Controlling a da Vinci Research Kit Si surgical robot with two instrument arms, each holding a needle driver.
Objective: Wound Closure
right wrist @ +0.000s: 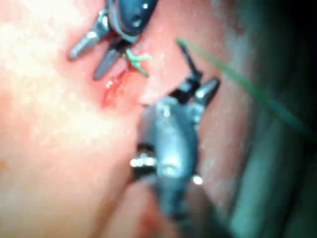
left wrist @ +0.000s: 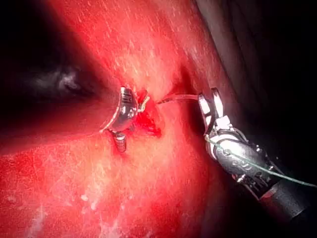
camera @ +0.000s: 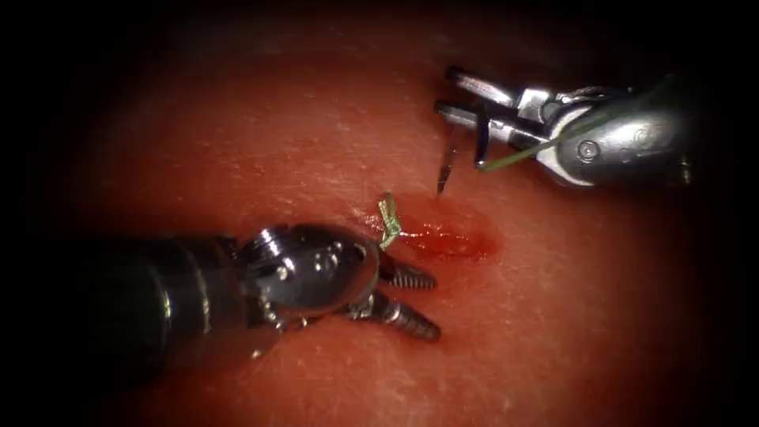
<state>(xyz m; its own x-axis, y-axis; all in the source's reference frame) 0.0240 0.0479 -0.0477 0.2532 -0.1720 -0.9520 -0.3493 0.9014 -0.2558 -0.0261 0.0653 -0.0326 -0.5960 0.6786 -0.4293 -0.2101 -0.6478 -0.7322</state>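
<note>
Steel needle (camera: 447, 168), curved, held by right tool (camera: 462, 101), jaws pinched on it near the tail end; point hangs free above tissue (camera: 237, 142), just off the cut (camera: 451, 233) toward its far edge, not in the tissue. Green thread (camera: 522, 154) trails from the needle across the right tool's wrist. Left tool (camera: 415, 304) sits on the near edge of the cut, jaws spread, holding nothing. Knotted thread ends (camera: 388, 221) stand at the cut's left end. Judgement: needle stiff, slick, prone to swivel; grip flat, behind mid-curve. Tissue soft, wet, tears easily.
</note>
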